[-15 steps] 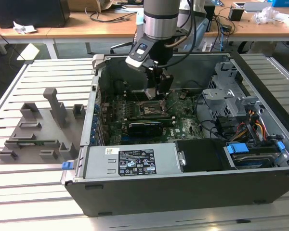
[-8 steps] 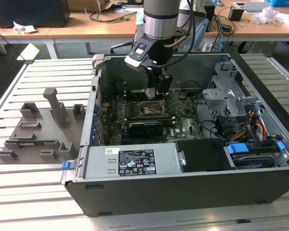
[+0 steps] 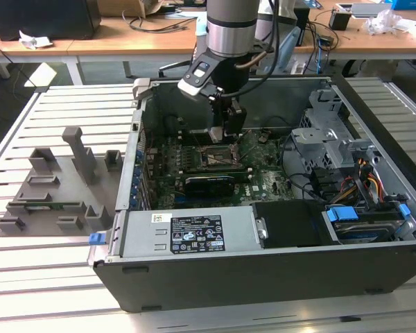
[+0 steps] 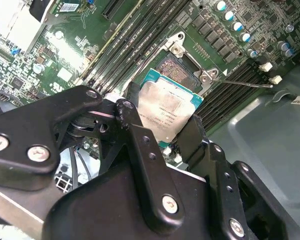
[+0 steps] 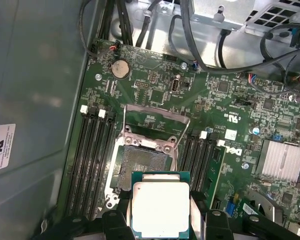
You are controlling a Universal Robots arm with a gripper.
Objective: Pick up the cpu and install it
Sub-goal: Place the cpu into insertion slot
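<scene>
Inside, the open computer case holds the green motherboard directly beneath the gripper. A white label on the power supply, well apart from the gripper, carries print too small to make out. Just under the gripper the socket stands open. The fingers are clamped on opposite edges of the cpu, held close over the socket; its faint engraved text is unreadable, and one edge is hidden behind the fingers.

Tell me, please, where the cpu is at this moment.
In both wrist views the cpu is clamped in the gripper, hovering close to the open socket.
</scene>
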